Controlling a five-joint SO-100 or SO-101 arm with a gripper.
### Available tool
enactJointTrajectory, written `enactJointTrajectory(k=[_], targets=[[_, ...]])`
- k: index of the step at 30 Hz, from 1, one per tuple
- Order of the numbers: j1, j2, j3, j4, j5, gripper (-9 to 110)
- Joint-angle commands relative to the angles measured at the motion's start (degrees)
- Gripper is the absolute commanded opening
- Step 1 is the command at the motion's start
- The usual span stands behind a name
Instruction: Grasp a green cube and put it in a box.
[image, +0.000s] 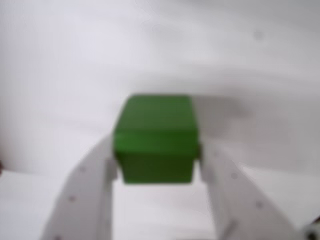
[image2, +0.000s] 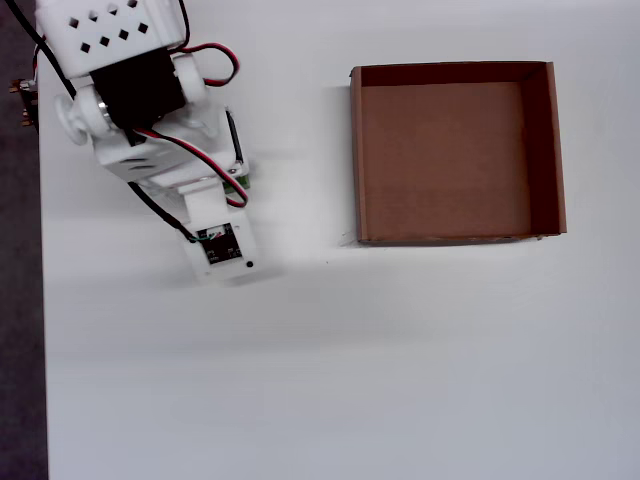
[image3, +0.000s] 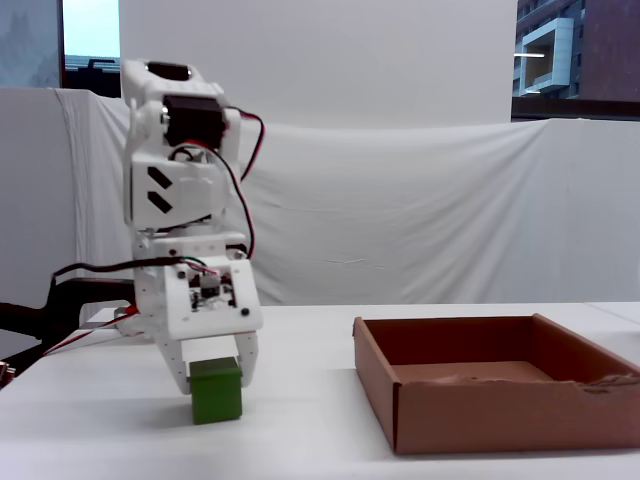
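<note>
Green cube (image3: 216, 390), clamped between the fingers of the gripper (image: 157, 162) on the tabletop (image3: 300, 440), well apart from the empty box (image3: 500, 400); risk noted: cube may be dropped if squeezed loosely during lift

The wrist view rides on the arm and looks along the gripper (image: 157, 162) from very close range; the green cube (image: 155, 139) fills its centre, out of focus. The overhead view faces straight down on the table (image2: 330, 380), with the arm at upper left and the box (image2: 360, 160) at upper right. The fixed view stands near table height and faces horizontally toward a draped white backdrop (image3: 420, 210). Overhead and fixed views share arm, table and box (image3: 500, 410).
</note>
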Motion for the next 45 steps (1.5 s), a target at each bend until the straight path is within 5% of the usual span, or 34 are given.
enactJointTrajectory(k=[1,22,45], targets=[[-0.44,3.52,-0.18,-0.53,-0.44,16],[-3.25,8.44,-3.52,4.83,2.11,14],[-20.3,13.8,-13.45,16.52,9.05,15]])
